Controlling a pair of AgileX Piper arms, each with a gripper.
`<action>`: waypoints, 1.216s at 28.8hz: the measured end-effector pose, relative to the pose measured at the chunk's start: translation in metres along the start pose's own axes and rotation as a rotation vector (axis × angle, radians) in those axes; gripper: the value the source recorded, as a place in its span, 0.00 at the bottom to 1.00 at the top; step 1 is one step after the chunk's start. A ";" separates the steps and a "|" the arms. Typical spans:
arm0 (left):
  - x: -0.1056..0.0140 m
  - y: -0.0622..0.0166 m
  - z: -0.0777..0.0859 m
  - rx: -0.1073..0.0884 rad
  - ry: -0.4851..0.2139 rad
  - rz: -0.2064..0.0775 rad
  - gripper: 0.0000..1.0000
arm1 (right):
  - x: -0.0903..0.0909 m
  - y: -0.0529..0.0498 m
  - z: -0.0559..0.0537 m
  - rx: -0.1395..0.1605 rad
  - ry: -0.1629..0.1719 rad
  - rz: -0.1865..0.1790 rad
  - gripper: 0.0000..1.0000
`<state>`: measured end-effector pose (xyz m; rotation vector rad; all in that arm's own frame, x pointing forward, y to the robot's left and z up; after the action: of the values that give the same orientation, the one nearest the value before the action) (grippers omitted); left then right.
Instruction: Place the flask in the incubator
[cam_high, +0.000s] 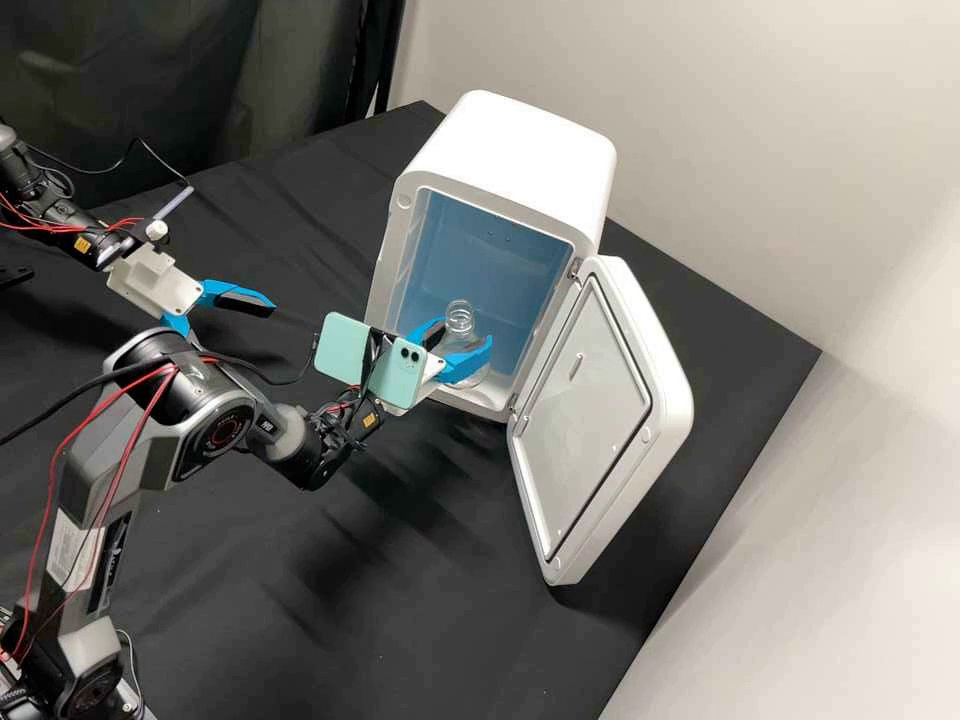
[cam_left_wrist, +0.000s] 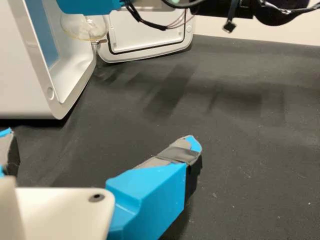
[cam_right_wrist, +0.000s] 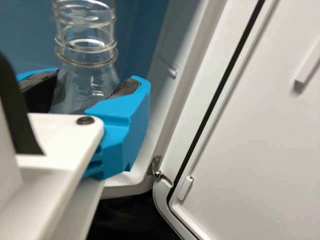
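The black bench (cam_high: 400, 560) fills the left and centre of the high view, its matt surface running from the upper left down to the lower centre. Its far edge slants from the upper middle to the right, next to a pale wall (cam_high: 800, 150). The white incubator (cam_high: 520, 160) stands upright on the bench in the upper centre of the frame, near that far edge. Its door (cam_high: 600, 420) is swung wide open towards the lower right, and the door's lower corner sits close above the bench surface. The bench shows faint creases and dust specks in front of the incubator.
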<state>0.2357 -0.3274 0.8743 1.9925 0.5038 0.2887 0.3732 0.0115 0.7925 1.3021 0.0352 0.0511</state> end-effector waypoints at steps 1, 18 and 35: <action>0.000 0.0000 0.000 0.000 0.000 0.000 1.00 | 0.002 0.000 -0.001 -0.002 0.005 0.005 0.00; 0.000 0.0000 0.000 0.000 0.000 0.000 1.00 | 0.026 -0.010 -0.016 -0.029 0.009 0.002 0.00; 0.000 0.0000 0.000 0.000 0.000 0.000 1.00 | 0.047 -0.019 -0.019 -0.057 0.015 -0.001 0.00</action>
<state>0.2357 -0.3274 0.8743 1.9925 0.5038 0.2887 0.4199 0.0271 0.7694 1.2453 0.0469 0.0600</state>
